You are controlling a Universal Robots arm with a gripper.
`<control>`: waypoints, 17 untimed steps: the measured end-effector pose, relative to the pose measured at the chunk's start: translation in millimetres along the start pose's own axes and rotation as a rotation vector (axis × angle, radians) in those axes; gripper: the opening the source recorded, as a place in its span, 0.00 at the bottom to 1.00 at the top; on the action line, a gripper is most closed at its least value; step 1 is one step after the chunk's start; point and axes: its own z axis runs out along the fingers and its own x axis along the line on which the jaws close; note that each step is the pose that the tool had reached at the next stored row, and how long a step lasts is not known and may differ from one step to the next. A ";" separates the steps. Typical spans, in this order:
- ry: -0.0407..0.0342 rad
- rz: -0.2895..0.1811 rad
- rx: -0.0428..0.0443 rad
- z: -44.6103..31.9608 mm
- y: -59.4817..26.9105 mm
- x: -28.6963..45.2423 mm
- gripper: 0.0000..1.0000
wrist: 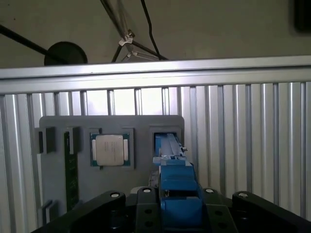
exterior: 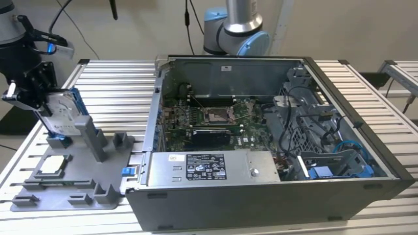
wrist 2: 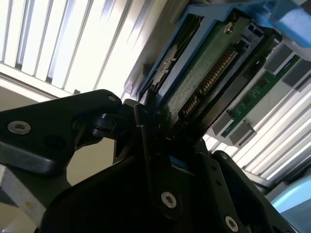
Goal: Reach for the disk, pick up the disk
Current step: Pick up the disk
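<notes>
The disk (exterior: 62, 110) stands on edge in a slot of the grey fixture (exterior: 75, 188) at the exterior view's left, its silver face and blue frame showing. My gripper (exterior: 47, 108) reaches it from above, with a finger on each side of it. In the first wrist view the blue frame of the disk (wrist: 177, 194) sits tightly between the black fingers (wrist: 146, 204) of the gripper (wrist: 177, 208). The second wrist view shows the disk's green circuit board (wrist 2: 194, 82) and the gripper (wrist 2: 165, 126) closed around its edge. The disk's lower end is still in the slot.
A square silver chip (exterior: 54, 165) (wrist: 110, 149) lies in the fixture near the disk. An open computer case (exterior: 261, 132) fills the table's middle and right. Another robot's base (exterior: 235, 29) stands behind it. Grey posts (exterior: 88, 134) rise beside the disk's slot.
</notes>
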 end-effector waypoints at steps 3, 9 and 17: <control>0.0000 0.000 0.0000 -5.1 0.1 0.0 0.00; 0.0000 0.000 0.0001 -14.3 0.2 -0.1 0.00; 0.0000 0.000 0.0000 -25.1 0.4 -0.2 0.00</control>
